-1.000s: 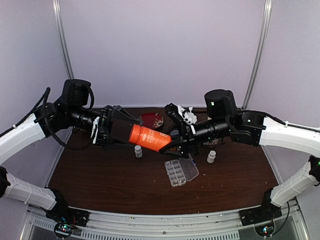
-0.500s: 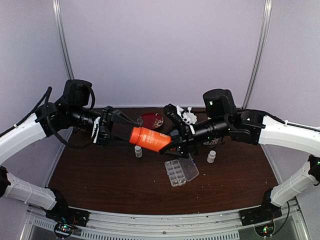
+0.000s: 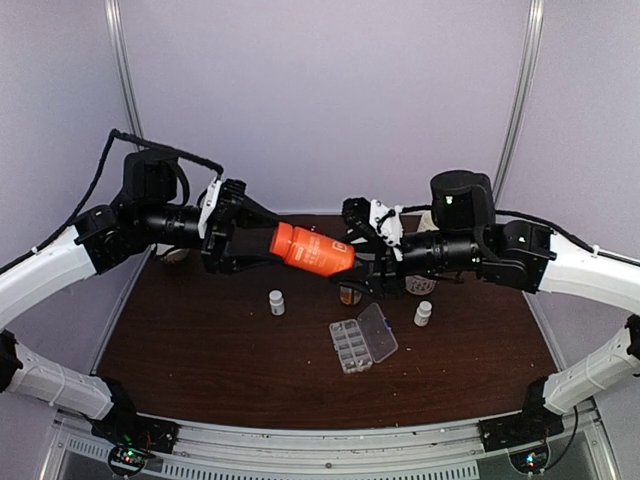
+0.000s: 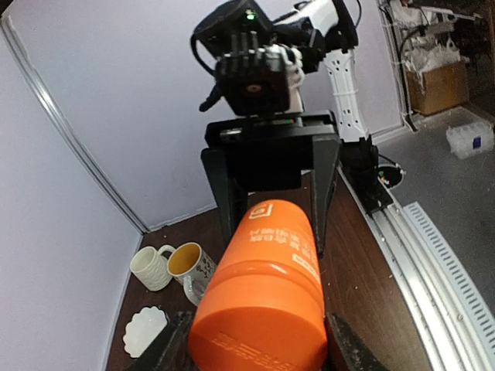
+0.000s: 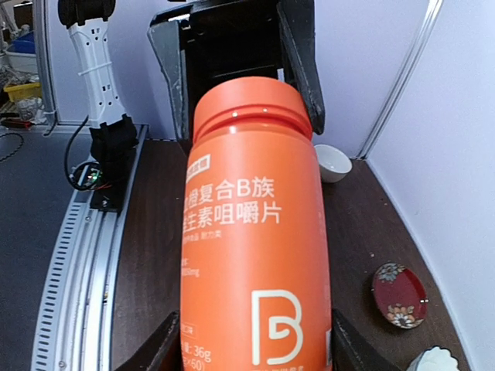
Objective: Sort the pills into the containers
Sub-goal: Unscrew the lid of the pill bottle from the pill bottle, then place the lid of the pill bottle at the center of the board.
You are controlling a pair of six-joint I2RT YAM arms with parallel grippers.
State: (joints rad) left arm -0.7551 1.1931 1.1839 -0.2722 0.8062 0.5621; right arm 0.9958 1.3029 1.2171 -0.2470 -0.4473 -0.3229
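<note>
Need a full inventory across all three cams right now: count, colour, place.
large orange plastic bottle: 1, orange, midair, gripped at both ends
small white bottles: 2, white, upright either side of organizer
clear plastic organizer box: 1, clear, lid open, table centre
tiny whitish pills: specks in organizer compartments, too small to count
small amber object: 1, on table below bottle, unclear what
red patterned dish: 1, table back
white scalloped dish: 1, table back
mugs: 2, one white, one yellow inside, table back
white bowl: 1, table back
dark brown table: 1
left gripper: black, shut on bottle's cap end
right gripper: black, shut on its base
</note>
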